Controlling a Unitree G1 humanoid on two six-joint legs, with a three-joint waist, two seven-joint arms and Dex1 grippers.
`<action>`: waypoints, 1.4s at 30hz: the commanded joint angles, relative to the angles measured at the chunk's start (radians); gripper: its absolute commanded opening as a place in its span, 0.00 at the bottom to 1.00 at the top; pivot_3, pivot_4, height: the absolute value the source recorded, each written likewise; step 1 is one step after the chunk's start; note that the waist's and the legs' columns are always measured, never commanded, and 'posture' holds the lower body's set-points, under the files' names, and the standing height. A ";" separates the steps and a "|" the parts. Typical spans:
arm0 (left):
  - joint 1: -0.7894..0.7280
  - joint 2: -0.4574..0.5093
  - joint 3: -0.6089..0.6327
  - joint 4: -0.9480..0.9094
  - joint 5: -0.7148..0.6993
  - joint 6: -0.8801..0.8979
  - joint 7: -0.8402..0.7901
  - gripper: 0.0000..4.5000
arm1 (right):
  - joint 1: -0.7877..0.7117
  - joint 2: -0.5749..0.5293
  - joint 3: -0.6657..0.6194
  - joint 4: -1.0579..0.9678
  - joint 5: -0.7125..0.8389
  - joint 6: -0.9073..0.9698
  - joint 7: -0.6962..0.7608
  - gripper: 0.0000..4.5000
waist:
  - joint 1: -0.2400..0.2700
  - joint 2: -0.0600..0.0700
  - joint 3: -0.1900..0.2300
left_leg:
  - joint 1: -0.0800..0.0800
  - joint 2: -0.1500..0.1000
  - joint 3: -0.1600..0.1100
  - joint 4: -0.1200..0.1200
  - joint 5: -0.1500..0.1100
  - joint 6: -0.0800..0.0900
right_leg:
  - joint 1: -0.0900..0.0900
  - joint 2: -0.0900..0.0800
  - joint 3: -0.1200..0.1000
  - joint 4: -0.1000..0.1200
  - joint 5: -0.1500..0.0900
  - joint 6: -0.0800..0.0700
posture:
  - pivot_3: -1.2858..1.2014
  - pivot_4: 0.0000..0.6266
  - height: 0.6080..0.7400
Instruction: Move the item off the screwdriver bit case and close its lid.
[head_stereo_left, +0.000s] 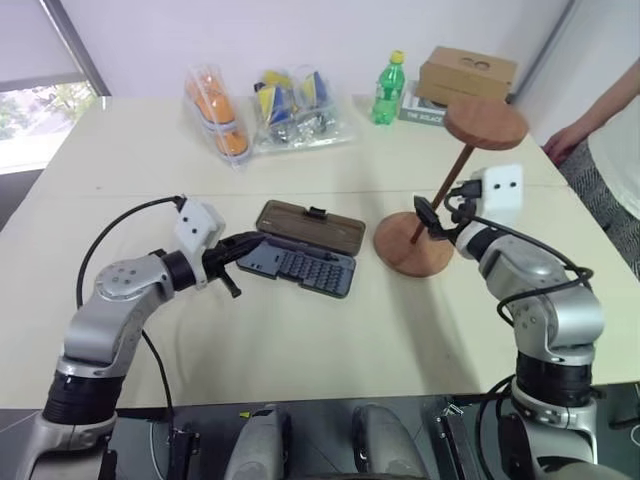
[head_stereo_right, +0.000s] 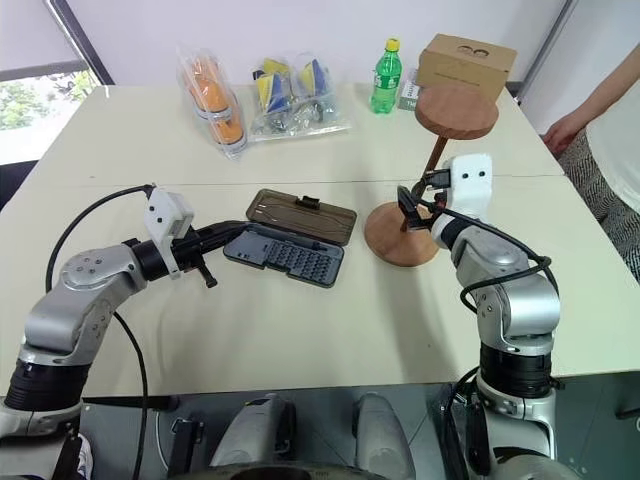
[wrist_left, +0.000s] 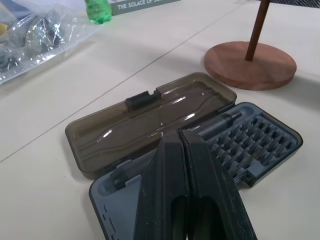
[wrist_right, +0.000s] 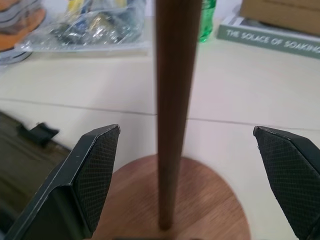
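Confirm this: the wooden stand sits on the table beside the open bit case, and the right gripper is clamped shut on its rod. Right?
Not quite. The right gripper is open, its fingers wide apart either side of the wooden stand's rod without touching it, as the right wrist view shows. The stand does sit beside the open bit case.

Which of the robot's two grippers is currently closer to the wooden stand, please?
The right. The right gripper is open, one finger on either side of the wooden stand's rod, not touching it. The left gripper is shut over the near end of the open screwdriver bit case, well away from the stand.
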 joint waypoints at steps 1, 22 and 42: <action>0.010 -0.001 0.010 -0.031 0.010 -0.028 0.005 0.00 | -0.021 0.011 0.001 -0.009 -0.013 -0.031 -0.008 0.94 | 0.000 0.000 0.000 | 0.000 0.000 0.000 0.000 0.000 0.000 | 0.000 0.000 0.000 0.000 0.000 0.000 | 0.52 0.24 1.00; 0.018 -0.031 -0.004 -0.017 0.045 -0.050 0.005 0.00 | -0.152 -0.117 -0.019 0.105 -0.127 -0.140 -0.024 0.00 | 0.000 0.002 0.002 | 0.000 -0.001 0.000 0.000 0.000 0.000 | -0.001 0.000 0.000 0.000 0.000 0.000 | 0.52 0.24 1.00; 0.028 -0.055 -0.030 -0.021 0.067 -0.069 0.017 0.00 | -0.437 -0.175 -0.336 0.780 -0.154 -0.381 -0.354 0.00 | -0.011 0.009 0.006 | -0.002 -0.002 0.006 -0.002 0.000 0.000 | -0.006 0.000 0.004 0.002 0.001 0.002 | 0.52 0.24 1.00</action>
